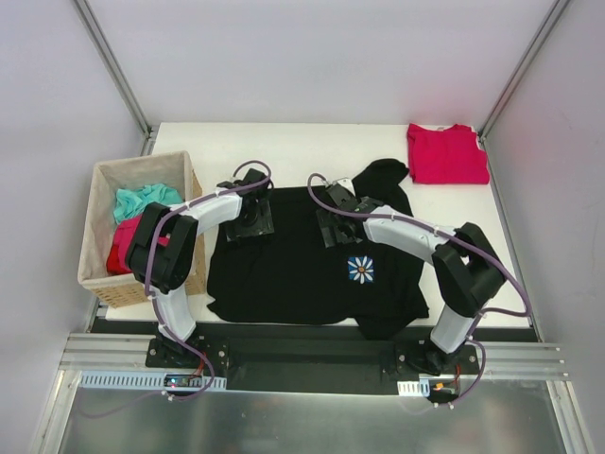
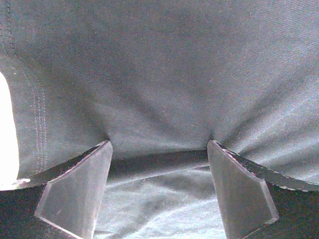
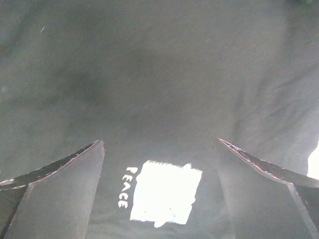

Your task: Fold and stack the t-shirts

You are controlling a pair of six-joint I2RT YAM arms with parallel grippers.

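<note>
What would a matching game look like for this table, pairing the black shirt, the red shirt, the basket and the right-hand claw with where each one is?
Things:
1. black t-shirt
2. red t-shirt
3. basket
4. right gripper

Places or states:
a. lying at the far right corner of the table
b. at the left edge, with teal cloth inside
c. spread out in the middle, close to the arms
d. open, just above black fabric and a flower print

Pairs: 1-c, 2-a, 3-b, 4-d
</note>
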